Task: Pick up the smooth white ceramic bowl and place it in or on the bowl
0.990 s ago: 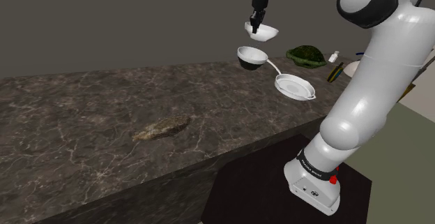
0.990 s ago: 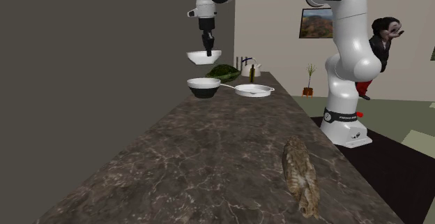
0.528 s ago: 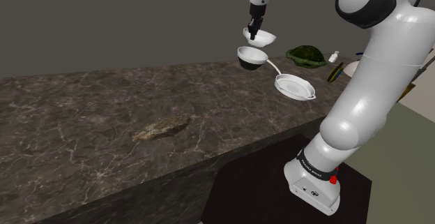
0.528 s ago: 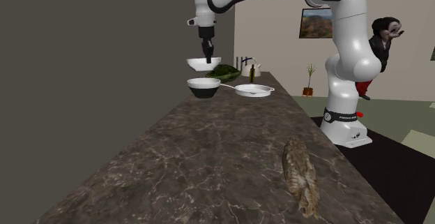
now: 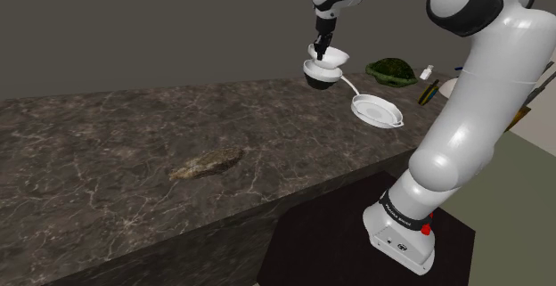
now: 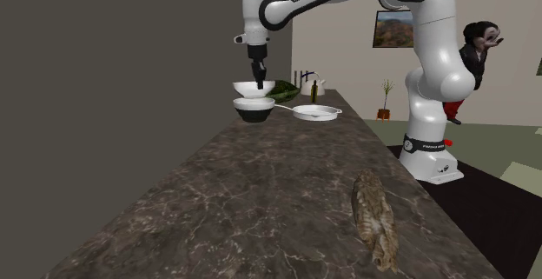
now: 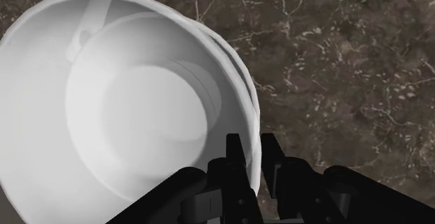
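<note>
White bowl (image 7: 139, 111) — rim clamped between black fingers (image 7: 235, 165) — hangs just above dark bowl (image 5: 319, 79).

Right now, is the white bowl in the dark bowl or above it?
Just above, upright: the gripper clasps the white bowl by its rim over the dark bowl. Whether the bowls touch, cannot tell.
</note>
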